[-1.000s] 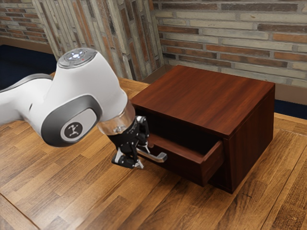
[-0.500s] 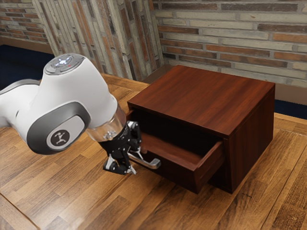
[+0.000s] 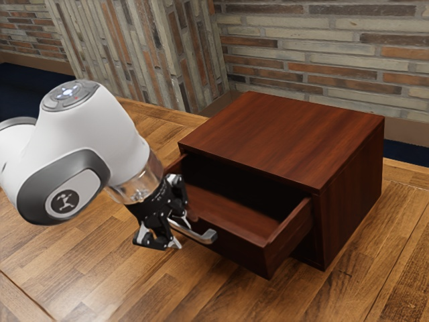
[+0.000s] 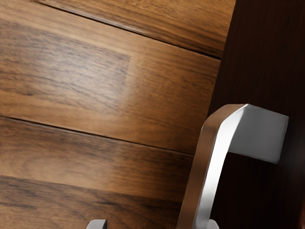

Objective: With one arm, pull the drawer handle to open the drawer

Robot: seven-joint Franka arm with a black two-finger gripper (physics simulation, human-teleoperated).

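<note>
A dark red-brown wooden cabinet (image 3: 288, 137) stands on the wooden table (image 3: 100, 282). Its single drawer (image 3: 248, 231) juts out of the front, partly open, toward the exterior view's left. A silver bar handle (image 3: 196, 233) is fixed to the drawer front. My black gripper (image 3: 161, 236) hangs at the handle's far end, its fingers open around the bar. Just under my hand, the wrist view has the handle (image 4: 224, 152) bending off the dark drawer front (image 4: 267, 57), with table planks beside it.
Brick walls rise behind the table. The table's front edge runs across the exterior view's lower left corner. Open plank surface lies in front of the drawer, toward the exterior view's left and bottom.
My arm has drawn back toward the exterior view's left with the handle in the gripper. The drawer has slid further out of the cabinet.
</note>
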